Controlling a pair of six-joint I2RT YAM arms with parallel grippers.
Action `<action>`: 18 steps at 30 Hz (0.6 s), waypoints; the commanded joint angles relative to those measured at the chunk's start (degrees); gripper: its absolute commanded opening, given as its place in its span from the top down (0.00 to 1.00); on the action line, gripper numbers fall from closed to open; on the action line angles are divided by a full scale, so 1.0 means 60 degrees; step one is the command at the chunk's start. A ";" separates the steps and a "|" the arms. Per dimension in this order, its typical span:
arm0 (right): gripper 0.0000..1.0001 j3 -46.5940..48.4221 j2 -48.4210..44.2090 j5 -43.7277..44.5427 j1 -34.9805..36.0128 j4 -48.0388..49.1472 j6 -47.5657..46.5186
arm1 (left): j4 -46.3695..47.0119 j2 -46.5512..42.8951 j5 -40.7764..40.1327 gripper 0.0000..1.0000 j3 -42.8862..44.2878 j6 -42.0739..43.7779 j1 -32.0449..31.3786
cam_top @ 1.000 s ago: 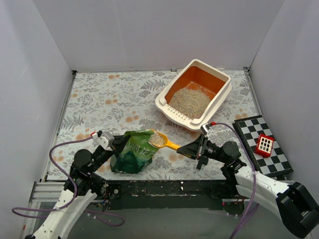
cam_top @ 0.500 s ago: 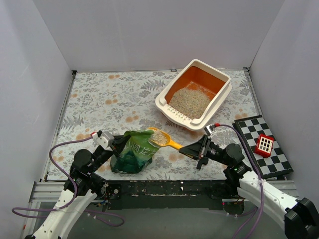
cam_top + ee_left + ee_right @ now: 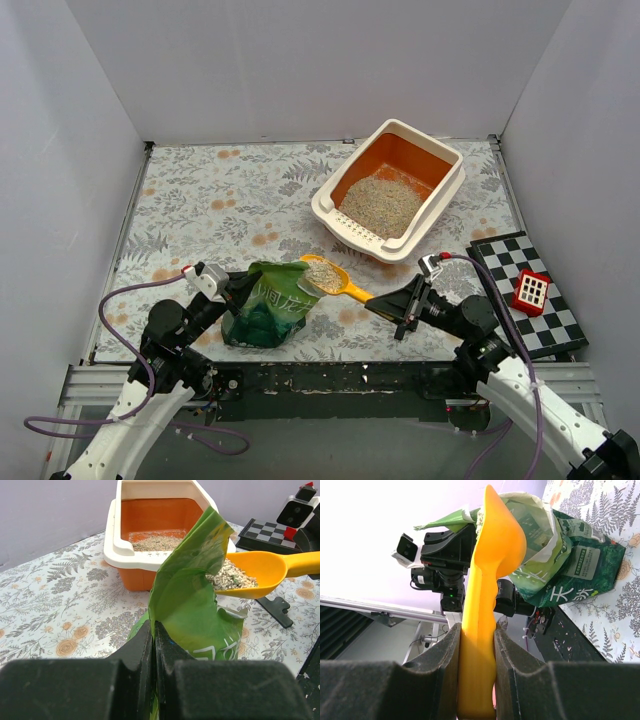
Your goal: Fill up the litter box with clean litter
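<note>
Left gripper point(image 3: 153, 630) is pinched shut on the top edge of the green bag point(image 3: 265, 310), holding its mouth up. At the bag's mouth on its right side sits the yellow scoop point(image 3: 335, 282), loaded with granules. Right of the bag, the right gripper point(image 3: 388, 303) is clamped on the scoop's handle. The litter box point(image 3: 437, 208) sits well beyond the bag to its right, with a pile of clean litter point(image 3: 380, 205) on its orange floor.

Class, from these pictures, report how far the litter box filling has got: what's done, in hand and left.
Done: a pile of litter lies in the litter box. In hand: the right gripper holds a loaded scoop at the mouth of the bag; the left gripper pinches its edge. Left: tipping this scoopful in, probably more.
</note>
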 commanded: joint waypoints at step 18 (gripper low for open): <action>0.99 -0.0481 -0.2695 0.2555 -0.0054 -0.3944 -0.0074 | 0.0362 -0.0220 -0.0172 1.00 0.0031 0.0009 -0.0010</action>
